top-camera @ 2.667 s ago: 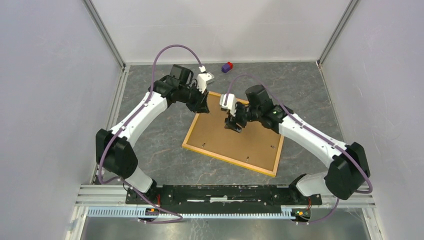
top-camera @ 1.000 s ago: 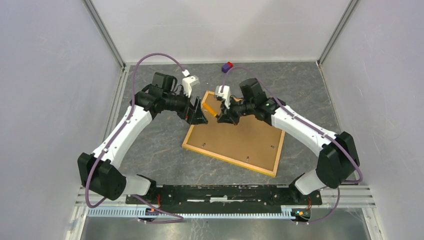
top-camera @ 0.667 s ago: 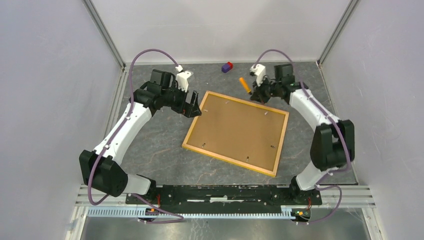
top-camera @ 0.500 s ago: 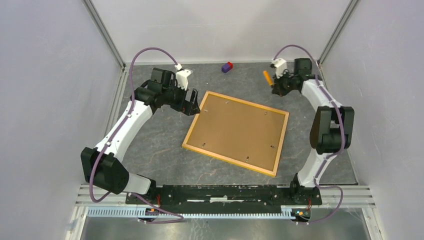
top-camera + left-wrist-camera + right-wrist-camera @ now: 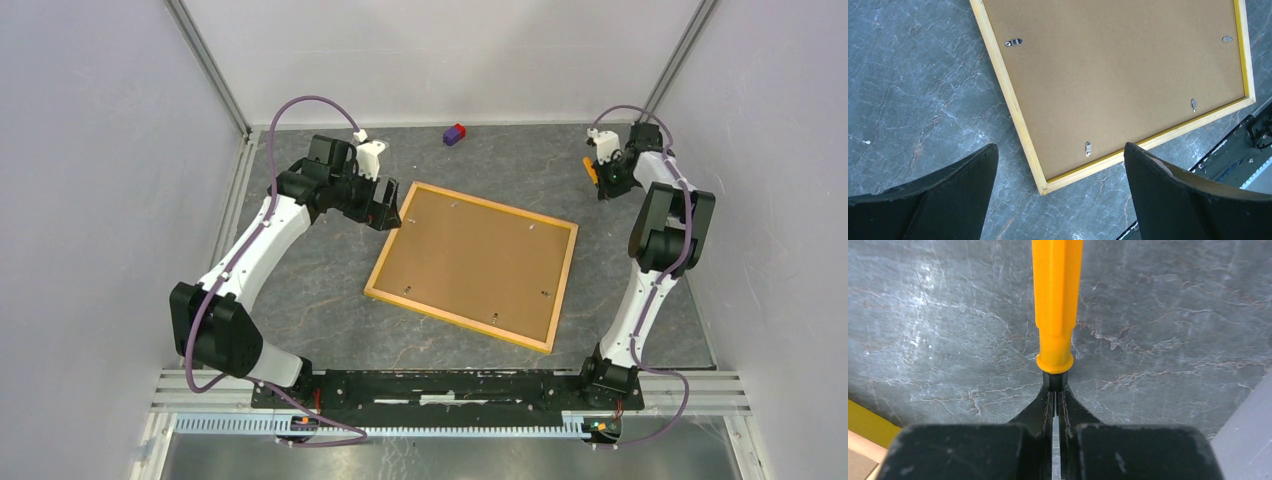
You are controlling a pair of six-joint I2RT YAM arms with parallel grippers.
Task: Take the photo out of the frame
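Observation:
The frame (image 5: 455,316) lies face down mid-table, its brown back panel (image 5: 475,255) up inside a yellow border (image 5: 1008,95), with small metal clips (image 5: 1013,42) along the edges. The photo is hidden under the panel. My left gripper (image 5: 385,210) hovers open above the frame's far left corner, and in the left wrist view its fingers (image 5: 948,190) straddle a frame corner with nothing between them. My right gripper (image 5: 603,178) is at the table's far right, away from the frame, shut (image 5: 1054,390) on the black shaft of an orange-handled tool (image 5: 1056,300).
A small purple and red block (image 5: 455,133) sits at the back of the table. Enclosure walls (image 5: 700,120) close in left, right and rear. The arms' black base rail (image 5: 450,385) runs along the near edge. Grey marbled tabletop (image 5: 320,270) surrounds the frame.
My right arm has swung from the frame's far corner out to the far right of the table, carrying the orange-handled tool. The left gripper drew back slightly to the left and opened wide.

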